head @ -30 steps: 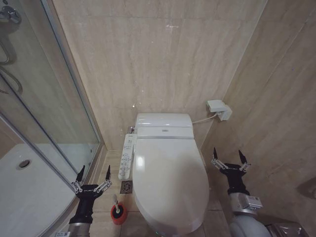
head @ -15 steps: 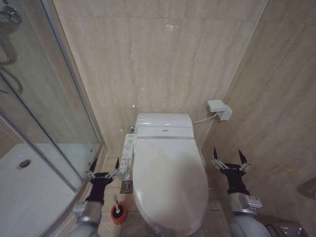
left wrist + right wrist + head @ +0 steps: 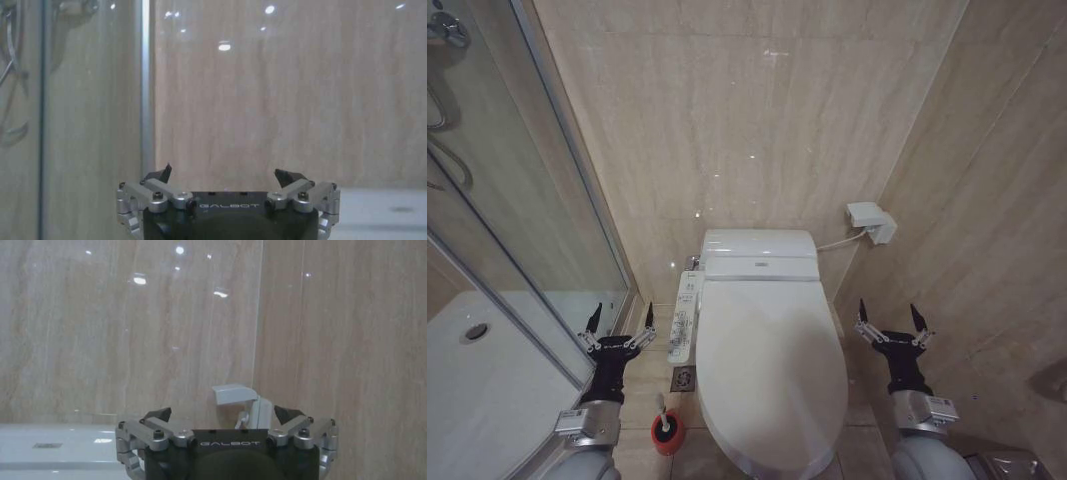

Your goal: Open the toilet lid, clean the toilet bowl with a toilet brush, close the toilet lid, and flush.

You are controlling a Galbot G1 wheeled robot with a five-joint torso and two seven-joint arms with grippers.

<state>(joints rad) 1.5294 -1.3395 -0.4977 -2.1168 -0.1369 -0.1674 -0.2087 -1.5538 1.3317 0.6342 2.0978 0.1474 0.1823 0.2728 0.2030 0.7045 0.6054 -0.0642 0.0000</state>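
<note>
Room: narrow tiled bathroom, beige stone walls, glass shower enclosure on the left, toilet against the far wall.
Toilet lid: down flat, covering the seat and bowl; not yet opened.
Toilet bowl: hidden beneath the shut lid, so inside cannot be judged.
Button panel: along the left side of the toilet, between lid and left arm.
Toilet brush: standing in its red holder on the floor, near left of the toilet, just beside a floor drain.
Left gripper: raised left of the button panel, near the shower glass, fingers spread apart and empty, pointing toward the far wall.
Right gripper: raised right of the toilet, close to the right wall, fingers spread apart and empty; wall socket box ahead of it.
Stage: likely the very start, lid opening yet to come.
Risk, left side: tight gap between glass and toilet; a wide swing toward the lid edge could strike the button panel or the glass.
Risk, brush: holder sits right under the left arm; a low pass could tip it over.
Risk, lid: smooth top, little to catch; fingers may slip off the rim unless hooked underneath.
</note>
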